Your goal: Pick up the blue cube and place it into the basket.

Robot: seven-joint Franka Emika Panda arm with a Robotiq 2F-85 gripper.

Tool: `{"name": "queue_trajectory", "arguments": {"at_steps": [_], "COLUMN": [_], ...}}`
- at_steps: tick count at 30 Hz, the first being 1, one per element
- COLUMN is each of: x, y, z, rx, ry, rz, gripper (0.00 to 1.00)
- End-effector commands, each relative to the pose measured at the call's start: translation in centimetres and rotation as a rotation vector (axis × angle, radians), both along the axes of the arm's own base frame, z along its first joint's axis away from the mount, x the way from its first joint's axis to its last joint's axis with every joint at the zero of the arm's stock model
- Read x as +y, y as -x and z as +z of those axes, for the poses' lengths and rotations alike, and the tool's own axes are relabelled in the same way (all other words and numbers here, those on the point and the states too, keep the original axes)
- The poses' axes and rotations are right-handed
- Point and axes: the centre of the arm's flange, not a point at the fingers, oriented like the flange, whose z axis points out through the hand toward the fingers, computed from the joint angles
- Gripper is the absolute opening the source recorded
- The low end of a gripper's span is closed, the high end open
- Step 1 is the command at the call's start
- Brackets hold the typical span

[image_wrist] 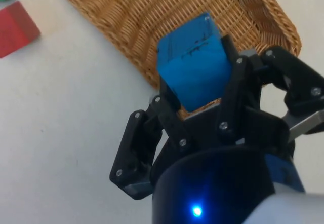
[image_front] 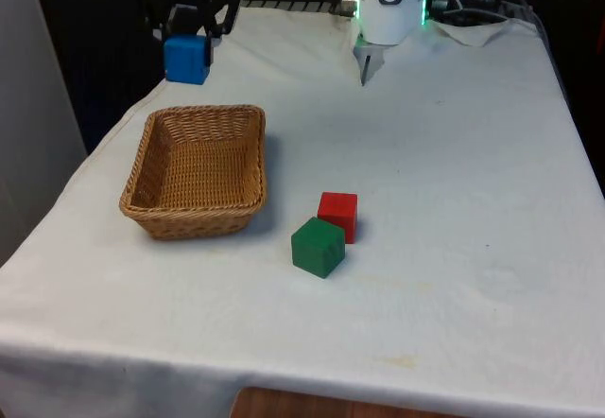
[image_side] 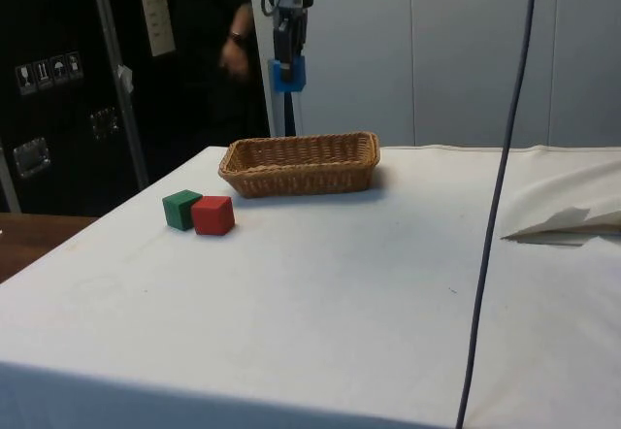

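The gripper (image_front: 189, 32) was clenched on the blue cube (image_front: 186, 59), holding it high in the air beyond the far rim of the basket (image_front: 151, 212) in the front view, well clear of the cloth-covered table (image_front: 444, 210). In the wrist view the cube (image_wrist: 195, 62) sat between the two black fingers (image_wrist: 167, 112), gripped on opposite flat faces, with the weave of the basket (image_wrist: 152, 16) below it. The cube looked rigid and light, likely plastic or painted wood (its smooth faces could slip a little under a loose pinch), so a hold across two parallel sides near the middle seemed the sound choice. The red cube (image_front: 338, 215) and green cube (image_front: 317, 246) rested touching each other on the cloth, apart from the basket toward the front view's right.
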Motion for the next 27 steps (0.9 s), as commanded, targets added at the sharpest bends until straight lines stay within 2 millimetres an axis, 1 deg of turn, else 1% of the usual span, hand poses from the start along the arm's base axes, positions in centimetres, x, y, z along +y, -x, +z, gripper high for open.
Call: {"name": "queue_trajectory", "arguments": {"at_steps": [1,3,8,9,10,12,23,24,27], "x": [-0.3,-1.0,-2.2,-2.5,-2.5,-2.8,-3.0,-2.9,-2.9], "y": [-0.2,-0.5,-0.8,-0.9,-0.9,-1.0,-1.3,-1.3,-1.3], "z": [-0.5,-1.3,-2.7,-3.3,-3.1,-3.8,-7.1,-7.8,-8.3], "rx": [0.01,0.021,0.038,0.045,0.039,0.053,0.08,0.084,0.089], "ry": [-0.011,-0.012,-0.012,-0.012,-0.001,-0.011,-0.018,-0.021,-0.024], "rz": [0.004,0.001,-0.002,-0.003,-0.006,-0.005,-0.012,-0.013,-0.015], "gripper": [0.01,0.01,0.01,0.01,0.01,0.01,0.01,0.01,0.01]}}
